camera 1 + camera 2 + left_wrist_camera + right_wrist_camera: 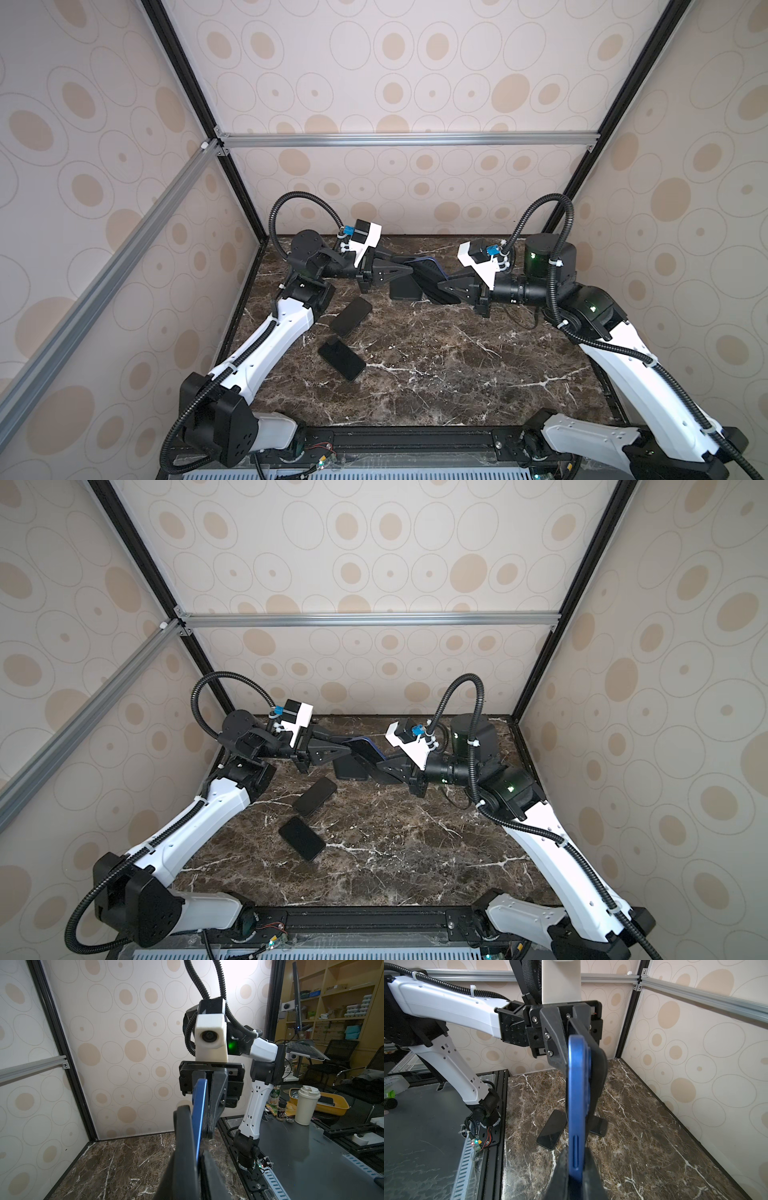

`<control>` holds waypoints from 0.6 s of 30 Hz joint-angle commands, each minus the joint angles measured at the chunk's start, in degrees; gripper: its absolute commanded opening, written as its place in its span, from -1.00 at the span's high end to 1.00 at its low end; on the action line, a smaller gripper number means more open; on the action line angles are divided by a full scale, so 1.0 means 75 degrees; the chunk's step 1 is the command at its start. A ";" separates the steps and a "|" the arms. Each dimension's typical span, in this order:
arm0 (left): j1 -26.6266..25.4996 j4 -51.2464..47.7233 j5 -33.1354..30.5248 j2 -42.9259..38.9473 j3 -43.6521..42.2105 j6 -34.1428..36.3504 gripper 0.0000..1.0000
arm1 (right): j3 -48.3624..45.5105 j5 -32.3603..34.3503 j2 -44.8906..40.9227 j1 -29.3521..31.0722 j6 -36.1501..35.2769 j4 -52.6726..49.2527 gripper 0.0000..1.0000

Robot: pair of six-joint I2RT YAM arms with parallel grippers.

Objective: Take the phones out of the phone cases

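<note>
Right wrist view gives the clearest look at my grip: my right gripper (576,1154) is clamped on one end of the blue phone (578,1088), which stands on edge between the two fingers. The black phone case (599,1068) has come off the phone along one side and bows away from it, running toward my other arm. My left gripper (406,270) meets that far end. Its fingers look pressed together on the phone case, but in the left wrist view the case's black rim blends with my own black fingers, so I cannot tell whether the phone's edge is caught there too. In both top views the phone hangs in the air above the far end of the marble table (457,374), bridging my two grippers, with its blue edge showing on top. A dark slab (403,289) hangs in the air just beneath the phone. Toward the table's left side lie two more phones, both flat: the farther dark handset (351,316) and the nearer dark handset (341,359), close to each other.
</note>
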 commanded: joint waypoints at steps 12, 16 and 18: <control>0.0257 0.0341 -0.0293 -0.0034 -0.0058 0.0107 0.80 | -0.0366 0.0955 -0.1529 -0.0191 -0.0269 -0.0884 1.00; 0.0267 0.0655 -0.0328 -0.0009 -0.0137 -0.0089 0.80 | -0.0554 0.1075 -0.1844 -0.0186 -0.0102 -0.0929 1.00; 0.0267 0.0871 -0.0327 0.0021 -0.0165 -0.0265 0.82 | -0.0620 0.1061 -0.1896 -0.0191 -0.0046 -0.0938 1.00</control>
